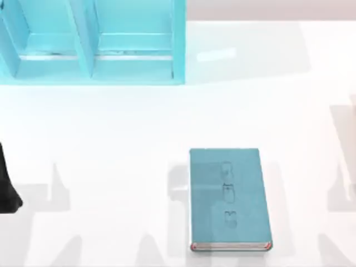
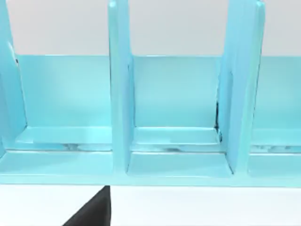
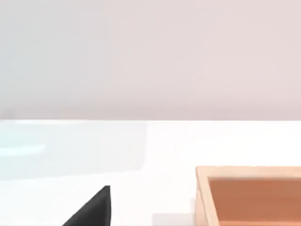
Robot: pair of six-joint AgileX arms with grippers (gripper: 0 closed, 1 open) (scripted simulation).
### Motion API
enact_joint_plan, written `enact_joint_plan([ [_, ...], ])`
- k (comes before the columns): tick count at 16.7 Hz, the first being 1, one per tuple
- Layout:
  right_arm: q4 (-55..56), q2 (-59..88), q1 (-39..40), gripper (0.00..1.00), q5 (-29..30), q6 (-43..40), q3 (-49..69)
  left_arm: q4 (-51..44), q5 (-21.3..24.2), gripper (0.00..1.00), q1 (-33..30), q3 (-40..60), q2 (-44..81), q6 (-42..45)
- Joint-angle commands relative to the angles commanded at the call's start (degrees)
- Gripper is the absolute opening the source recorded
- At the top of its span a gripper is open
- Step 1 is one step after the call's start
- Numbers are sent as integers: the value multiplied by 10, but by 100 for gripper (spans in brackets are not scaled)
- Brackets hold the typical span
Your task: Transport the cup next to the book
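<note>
The book lies flat on the counter, stiff and heavy-looking; jaws' state: cannot tell.

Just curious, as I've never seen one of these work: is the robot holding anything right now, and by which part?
No. The book lies flat on the table, untouched by any arm, and nothing is visibly held.

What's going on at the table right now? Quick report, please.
Left arm parked at the table's left edge. Book lies flat, front centre-right. Shelf unit stands at back left. A wooden tray sits in the right wrist view.
</note>
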Motion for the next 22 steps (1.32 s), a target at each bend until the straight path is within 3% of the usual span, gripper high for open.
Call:
enact_joint_plan([
  [5, 0, 0, 0, 100, 0, 0, 0, -27, 2, 100, 28, 32, 21, 33],
  [9, 0, 0, 0, 100, 0, 0, 0, -120, 12, 100, 120, 139, 98, 163],
  [13, 0, 0, 0, 100, 0, 0, 0, -251, 22, 100, 242, 281, 220, 388],
  [22, 0, 0, 0, 100, 0, 0, 0, -562, 23, 100, 490, 550, 567, 1013],
])
